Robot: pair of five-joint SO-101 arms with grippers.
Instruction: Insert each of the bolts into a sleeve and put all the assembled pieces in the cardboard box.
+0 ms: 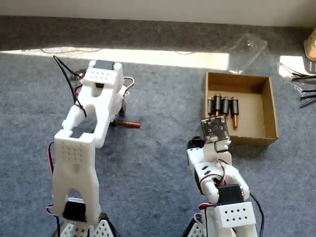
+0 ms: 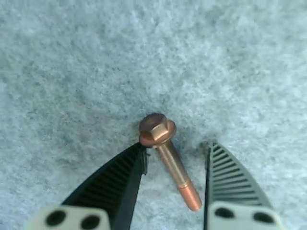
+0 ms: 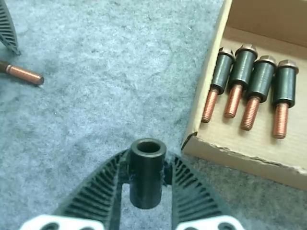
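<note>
The bolt (image 2: 169,158) lies on the carpet (image 2: 72,72) between the spread fingers (image 2: 120,177) of the left claw (image 2: 177,145), its head just beside one. The right claw (image 3: 147,154) pinches a sleeve (image 3: 146,172) near the box (image 3: 230,148), which holds four assembled pieces (image 3: 247,81).

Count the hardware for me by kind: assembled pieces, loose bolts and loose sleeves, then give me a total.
Assembled pieces in the cardboard box: 4
Loose bolt: 1
Loose sleeve, held in the right gripper: 1
Total: 6
</note>
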